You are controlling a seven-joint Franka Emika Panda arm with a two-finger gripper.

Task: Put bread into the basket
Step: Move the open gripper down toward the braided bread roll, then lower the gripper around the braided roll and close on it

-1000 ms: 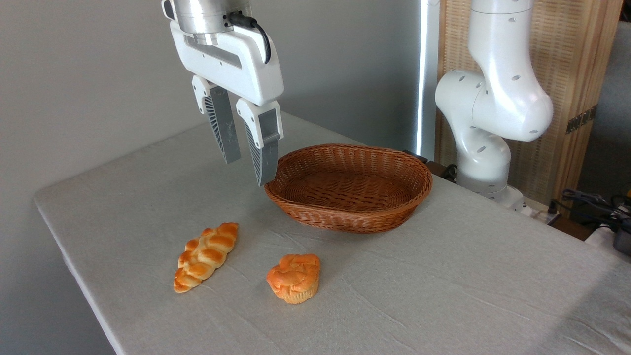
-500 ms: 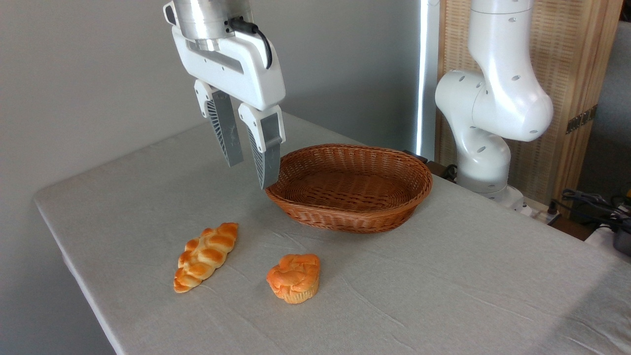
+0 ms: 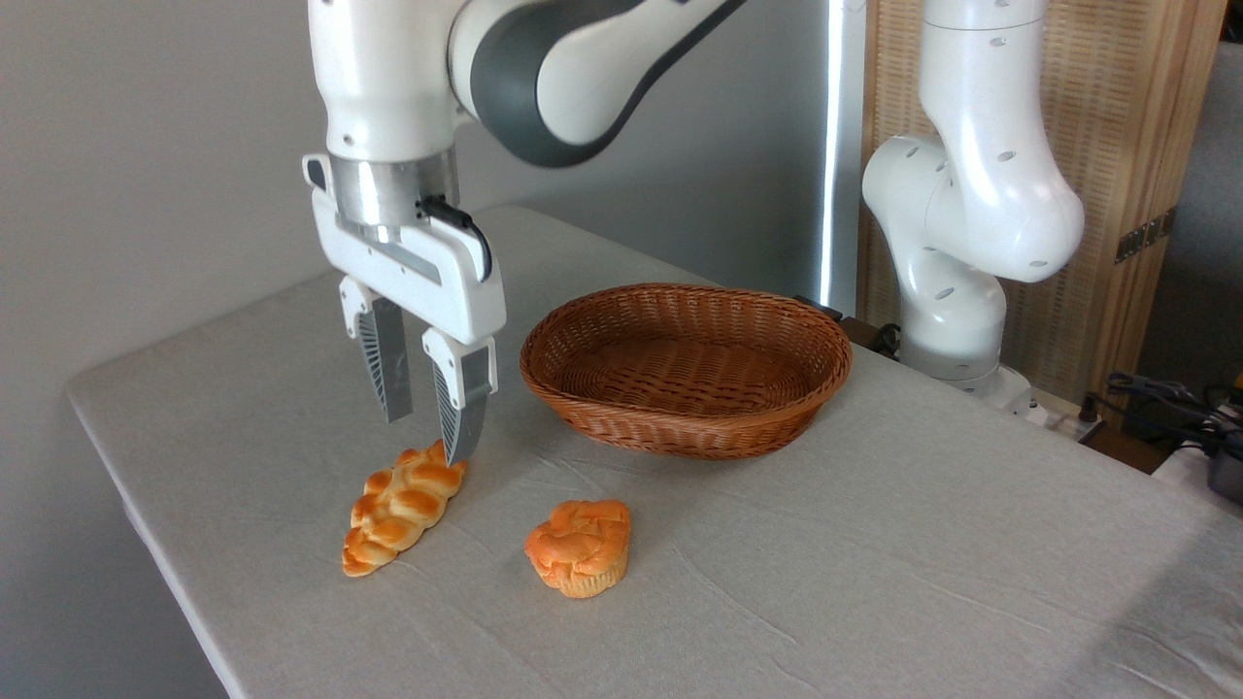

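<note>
pincer (image 3: 427, 439) parted, empty, over far end of glossy golden-orange braided loaf (image 3: 404, 506) lying on desk | woven reddish-brown oval wicker basket (image 3: 686, 367) empty | risk: end-grip could let loaf pivot, slip

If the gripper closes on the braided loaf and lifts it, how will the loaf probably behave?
The braided loaf looks glossy, so the fingers may slip somewhat on its surface. It is long and narrow; gripped near its far end, where the open gripper hovers, it would probably tilt or droop. It lies flat on the table, so rolling when nudged seems unlikely.
</note>
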